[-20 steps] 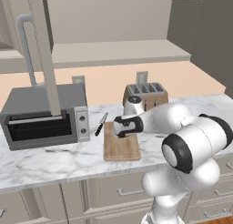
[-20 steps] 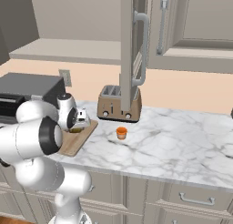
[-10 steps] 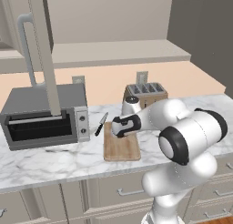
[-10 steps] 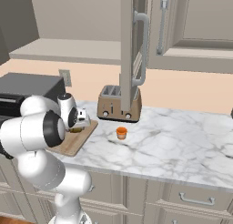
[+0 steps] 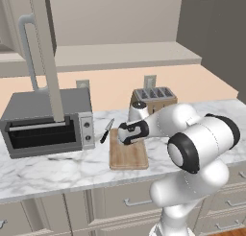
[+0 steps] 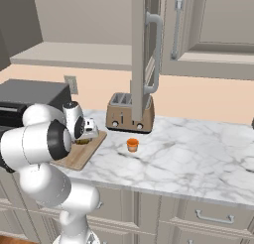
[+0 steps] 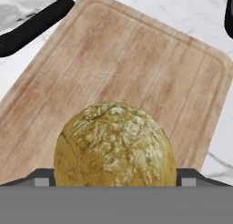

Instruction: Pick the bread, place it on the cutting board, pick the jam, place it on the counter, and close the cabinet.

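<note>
Little has shifted: gripper (image 5: 128, 137) remains low over the cutting board (image 5: 128, 155), bread (image 7: 114, 145) between its fingers; tips hidden, so grip cannot be confirmed. Jam (image 6: 132, 145) stands on the bench (image 6: 198, 158); cabinet (image 6: 145, 49) door open

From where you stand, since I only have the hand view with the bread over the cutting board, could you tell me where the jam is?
Observer: The jam stands on the counter, in front of the toaster.
Operator: Thank you. Is the cabinet shut?
Observer: No, the cabinet door stands open above the toaster.
Operator: And what is on the other side of the board?
Observer: A toaster oven stands on the counter to the left of the cutting board, with a knife lying between them.
</note>
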{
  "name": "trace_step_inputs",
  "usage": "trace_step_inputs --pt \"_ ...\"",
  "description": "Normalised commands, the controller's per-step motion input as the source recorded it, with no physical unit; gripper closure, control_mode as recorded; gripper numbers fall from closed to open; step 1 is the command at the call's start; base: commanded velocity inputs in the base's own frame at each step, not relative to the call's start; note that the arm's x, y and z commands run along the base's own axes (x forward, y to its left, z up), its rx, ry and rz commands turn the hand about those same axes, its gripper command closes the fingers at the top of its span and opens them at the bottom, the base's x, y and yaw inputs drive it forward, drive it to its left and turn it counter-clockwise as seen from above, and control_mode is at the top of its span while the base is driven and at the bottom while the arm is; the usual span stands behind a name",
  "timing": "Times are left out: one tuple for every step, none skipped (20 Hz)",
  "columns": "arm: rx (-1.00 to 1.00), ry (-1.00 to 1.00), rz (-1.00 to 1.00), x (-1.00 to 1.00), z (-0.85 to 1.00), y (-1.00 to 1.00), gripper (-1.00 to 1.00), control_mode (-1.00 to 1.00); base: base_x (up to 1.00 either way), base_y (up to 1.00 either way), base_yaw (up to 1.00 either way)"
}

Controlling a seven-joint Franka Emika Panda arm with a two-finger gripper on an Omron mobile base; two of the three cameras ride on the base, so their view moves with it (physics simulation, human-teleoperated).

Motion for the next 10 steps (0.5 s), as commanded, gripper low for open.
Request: trace_step_inputs --pt "0.00 0.00 0.00 0.00 0.00 0.00 -1.00 -1.00 0.00 0.00 0.00" --pt "0.00 0.00 0.00 0.00 0.00 0.00 -1.00 -1.00 0.00 0.00 0.00" --pt "0.00 0.00 0.00 0.00 0.00 0.00 -1.00 -1.00 0.00 0.00 0.00" --pt "0.00 0.00 0.00 0.00 0.00 0.00 -1.00 -1.00 0.00 0.00 0.00" --pt "0.00 0.00 0.00 -0.01 0.00 0.00 -1.00 -1.00 0.00 0.00 0.00" --pt "0.00 0.00 0.00 0.00 0.00 0.00 -1.00 -1.00 0.00 0.00 0.00" --pt "0.00 0.00 0.00 0.00 0.00 0.00 -1.00 -1.00 0.00 0.00 0.00" --pt "0.00 0.00 0.00 0.00 0.00 0.00 -1.00 -1.00 0.00 0.00 0.00" --pt "0.00 -0.02 0.00 0.00 0.00 0.00 -1.00 -1.00 0.00 0.00 0.00" --pt "0.00 -0.03 0.00 0.00 0.00 0.00 -1.00 -1.00 0.00 0.00 0.00"
